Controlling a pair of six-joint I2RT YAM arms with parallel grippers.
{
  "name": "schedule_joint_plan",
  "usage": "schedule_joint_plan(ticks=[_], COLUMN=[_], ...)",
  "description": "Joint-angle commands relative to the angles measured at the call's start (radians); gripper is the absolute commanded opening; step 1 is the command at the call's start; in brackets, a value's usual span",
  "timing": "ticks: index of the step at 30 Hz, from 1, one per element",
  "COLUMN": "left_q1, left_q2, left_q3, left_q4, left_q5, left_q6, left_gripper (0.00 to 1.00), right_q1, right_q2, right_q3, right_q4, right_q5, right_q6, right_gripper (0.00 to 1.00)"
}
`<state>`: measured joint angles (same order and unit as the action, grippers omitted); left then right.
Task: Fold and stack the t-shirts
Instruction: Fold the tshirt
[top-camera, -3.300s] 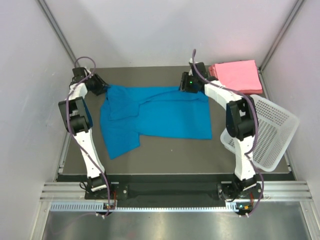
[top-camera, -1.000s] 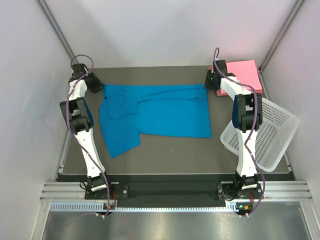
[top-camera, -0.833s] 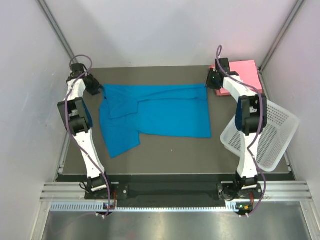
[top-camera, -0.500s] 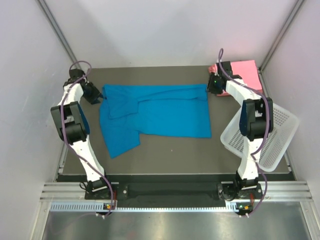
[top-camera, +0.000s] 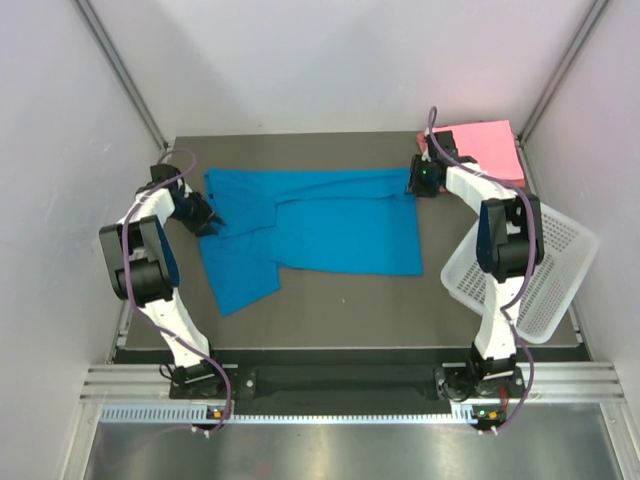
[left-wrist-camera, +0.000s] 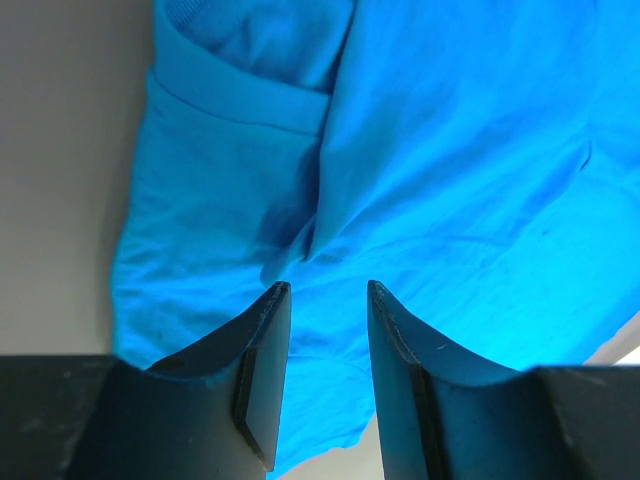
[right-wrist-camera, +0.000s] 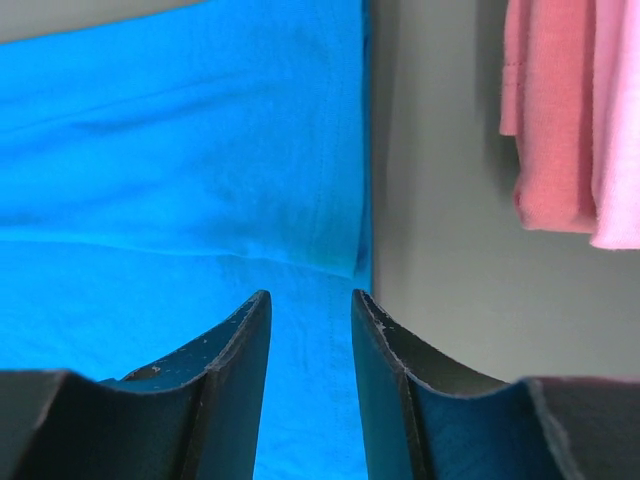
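Observation:
A bright blue t-shirt (top-camera: 330, 225) lies spread across the far half of the table, partly folded, with one flap hanging toward the near left. My left gripper (top-camera: 207, 216) hovers over its left edge. In the left wrist view that gripper (left-wrist-camera: 326, 286) is open, and only wrinkled blue cloth (left-wrist-camera: 440, 150) shows between the fingers. My right gripper (top-camera: 421, 181) is at the shirt's far right corner. It (right-wrist-camera: 310, 293) is open over the blue hem (right-wrist-camera: 340, 200), holding nothing. Folded pink t-shirts (top-camera: 485, 147) are stacked at the far right corner, and their edge (right-wrist-camera: 560, 120) shows in the right wrist view.
A white perforated basket (top-camera: 545, 265) hangs tilted over the table's right edge, beside the right arm. Grey walls close in on the left, right and back. Bare dark table (top-camera: 380, 310) lies in front of the shirt.
My left gripper has come from the far left corner toward me along the shirt's left edge. The right gripper has shifted slightly nearer at the shirt's right corner. The shirt lies as before.

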<state>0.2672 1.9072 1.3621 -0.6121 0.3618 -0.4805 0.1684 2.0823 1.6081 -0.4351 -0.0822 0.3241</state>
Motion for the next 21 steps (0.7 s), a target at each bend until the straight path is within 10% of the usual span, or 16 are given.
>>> schedule_joint_plan(ticks=[1,21], left_q1=[-0.011,-0.02], left_q2=[0.004,0.061], left_q3=[-0.003,0.038], left_q4=[0.049,0.041], left_q5=[0.026,-0.021], left_q6=[0.013,0.031], left_gripper=[0.41,0.37], right_q1=[0.01,0.026], right_q2=[0.001,0.084], right_q3=[0.007,0.061], right_q4=[0.061,0.044], right_q5=[-0.022,0.018], right_q6=[-0.01,-0.003], right_gripper=[0.38,0.39])
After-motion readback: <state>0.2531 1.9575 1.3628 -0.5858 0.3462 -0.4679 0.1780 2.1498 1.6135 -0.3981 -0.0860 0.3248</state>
